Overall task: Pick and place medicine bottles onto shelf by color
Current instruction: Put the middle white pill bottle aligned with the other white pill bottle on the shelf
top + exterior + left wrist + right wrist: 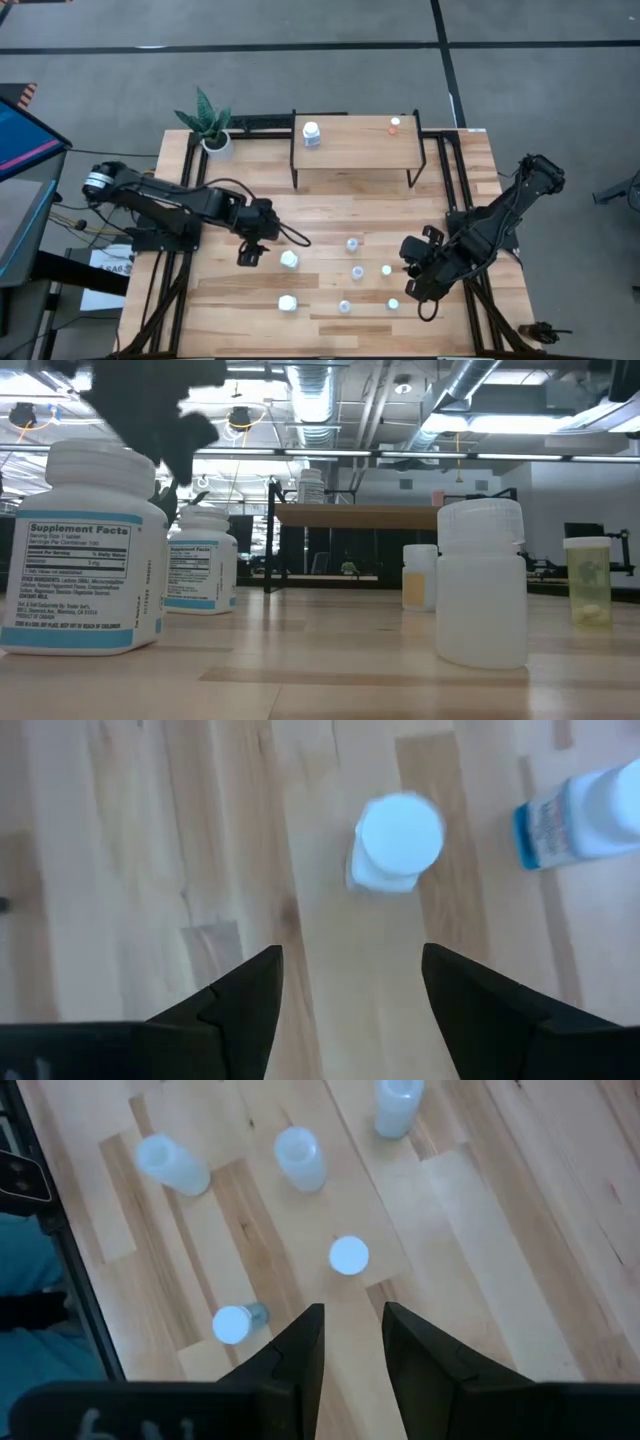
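left gripper (250, 252) hovering fingers apart beside a white bottle (289, 259) — likely to grasp it; right gripper (418, 275) narrowly parted, holding nothing — idle.

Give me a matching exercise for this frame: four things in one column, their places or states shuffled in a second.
Things:
1. white bottle
2. red-capped bottle
3. potted plant
4. left gripper

Places or states:
A. table's far left corner, beside the shelf
B. open, over the table, empty
C. shelf's left part
D. shelf's right part

Pairs: 1-C, 2-D, 3-A, 4-B
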### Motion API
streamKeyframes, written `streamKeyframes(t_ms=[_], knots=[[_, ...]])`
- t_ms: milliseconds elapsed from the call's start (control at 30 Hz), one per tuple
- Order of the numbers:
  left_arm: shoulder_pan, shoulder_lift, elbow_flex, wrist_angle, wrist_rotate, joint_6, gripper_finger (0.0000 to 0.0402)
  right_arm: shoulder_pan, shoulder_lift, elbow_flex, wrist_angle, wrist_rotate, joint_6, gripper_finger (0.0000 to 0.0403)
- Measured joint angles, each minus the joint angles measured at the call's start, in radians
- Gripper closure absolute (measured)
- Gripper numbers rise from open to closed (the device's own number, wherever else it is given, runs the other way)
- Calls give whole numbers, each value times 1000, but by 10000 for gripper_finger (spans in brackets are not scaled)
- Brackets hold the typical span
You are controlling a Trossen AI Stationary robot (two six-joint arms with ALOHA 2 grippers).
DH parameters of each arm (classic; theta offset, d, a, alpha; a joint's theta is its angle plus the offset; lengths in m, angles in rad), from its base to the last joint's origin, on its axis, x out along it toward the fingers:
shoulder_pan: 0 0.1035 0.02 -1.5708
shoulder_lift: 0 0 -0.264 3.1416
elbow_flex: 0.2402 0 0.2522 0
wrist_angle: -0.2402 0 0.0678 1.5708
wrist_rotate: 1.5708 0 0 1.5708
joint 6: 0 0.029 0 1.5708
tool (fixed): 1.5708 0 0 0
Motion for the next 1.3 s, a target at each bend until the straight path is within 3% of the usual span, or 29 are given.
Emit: streamKeyframes(t_ms=[300, 500, 833, 1067, 1300], knots=[[-1, 0, -118, 200, 99, 3, 176, 0, 0, 0, 0, 0, 5, 276], [-18, -1, -152, 332, 100, -3, 176, -5, 0, 1, 5, -1, 8, 275], [-94, -1, -189, 420, -70, 25, 176, -27, 0, 1, 12, -1, 5, 275], [-133, 4, -189, 423, -86, 25, 176, -40, 0, 1, 15, -2, -13, 275], [-147, 107, -189, 490, -140, 57, 176, -40, 0, 1, 15, -29, -11, 275]])
